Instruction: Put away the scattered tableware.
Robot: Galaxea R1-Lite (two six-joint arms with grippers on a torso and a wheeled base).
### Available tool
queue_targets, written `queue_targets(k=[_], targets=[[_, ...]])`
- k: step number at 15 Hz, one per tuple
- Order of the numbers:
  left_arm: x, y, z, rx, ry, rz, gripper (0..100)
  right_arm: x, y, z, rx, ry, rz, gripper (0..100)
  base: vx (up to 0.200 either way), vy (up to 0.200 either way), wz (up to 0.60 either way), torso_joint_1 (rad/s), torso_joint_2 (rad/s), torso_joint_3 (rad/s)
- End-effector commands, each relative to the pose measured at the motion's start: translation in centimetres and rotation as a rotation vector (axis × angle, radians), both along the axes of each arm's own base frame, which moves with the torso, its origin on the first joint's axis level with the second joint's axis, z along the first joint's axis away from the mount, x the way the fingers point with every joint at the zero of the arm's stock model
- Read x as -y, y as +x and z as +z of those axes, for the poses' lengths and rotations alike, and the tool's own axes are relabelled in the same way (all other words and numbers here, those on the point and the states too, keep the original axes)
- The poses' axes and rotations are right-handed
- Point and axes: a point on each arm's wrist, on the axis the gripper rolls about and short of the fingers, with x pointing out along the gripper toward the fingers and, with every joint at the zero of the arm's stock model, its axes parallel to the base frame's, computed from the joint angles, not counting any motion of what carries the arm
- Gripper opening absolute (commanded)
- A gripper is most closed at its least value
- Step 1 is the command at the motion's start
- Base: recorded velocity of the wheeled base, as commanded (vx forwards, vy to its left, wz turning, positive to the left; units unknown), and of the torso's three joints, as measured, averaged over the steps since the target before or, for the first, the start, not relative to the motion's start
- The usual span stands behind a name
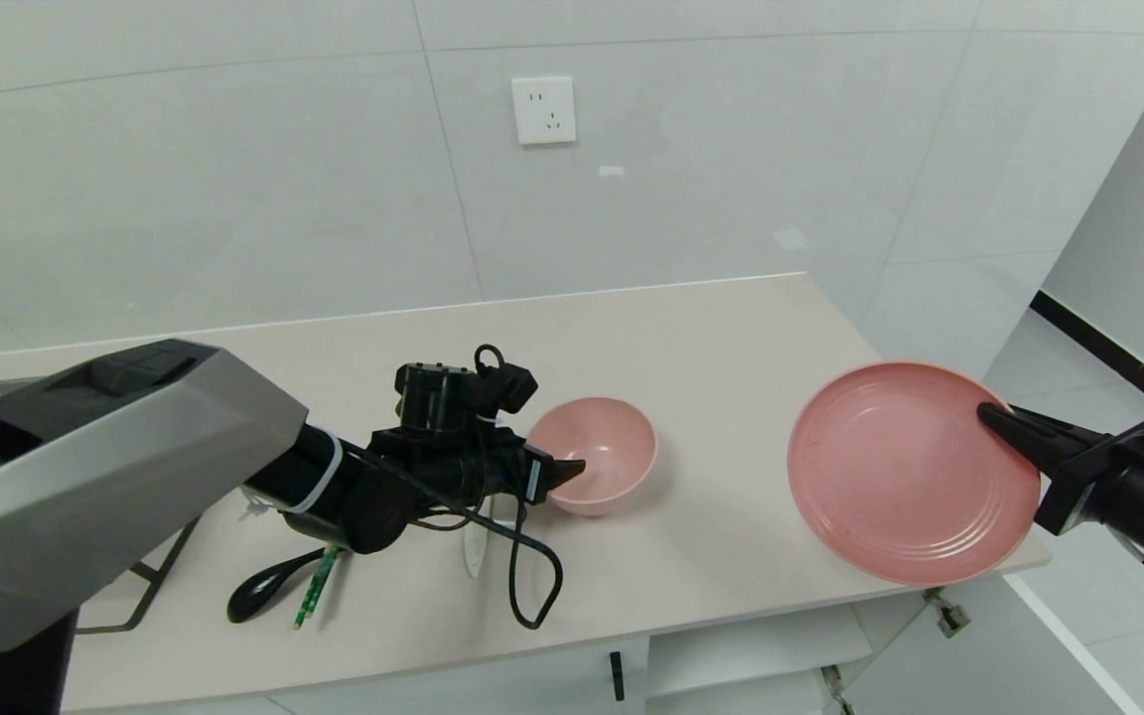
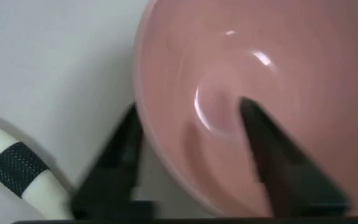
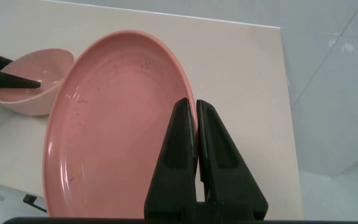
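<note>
Plate [image 1: 905,472], pinched at its rim by the right claw [image 1: 991,415] and held tilted over the bench's [image 1: 731,338] right end, looks light, stiff and slick, like the bowl [image 1: 604,457] resting mid-bench, whose rim the spread left claw [image 2: 188,109] straddles.
</note>
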Motion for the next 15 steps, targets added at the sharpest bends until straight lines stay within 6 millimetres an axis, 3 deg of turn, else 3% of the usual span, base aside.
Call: queue_targets(k=[1,3,8,15], targets=[[0.1,-0.1,-0.2,-0.001,0.004,-0.003,0,0.0,0.0,0.0,-0.002,-0.001,0.001,0,0.0,0.0,0.0,0.0,0.0,0.0],[0.1,-0.1,0.8,0.051,-0.01,0.002,0,0.0,0.0,0.0,-0.002,-0.001,0.001,0,0.0,0.0,0.0,0.0,0.0,0.0],[-0.6,-1.8,5.2,0.274,-0.086,0.027,0,0.0,0.0,-0.1,-0.006,-0.003,0.001,0,0.0,0.0,0.0,0.0,0.0,0.0],[-2.6,-5.6,8.9,0.425,-0.172,0.05,0,0.0,0.0,-0.1,-0.001,-0.002,-0.001,0,0.0,0.0,0.0,0.0,0.0,0.0]])
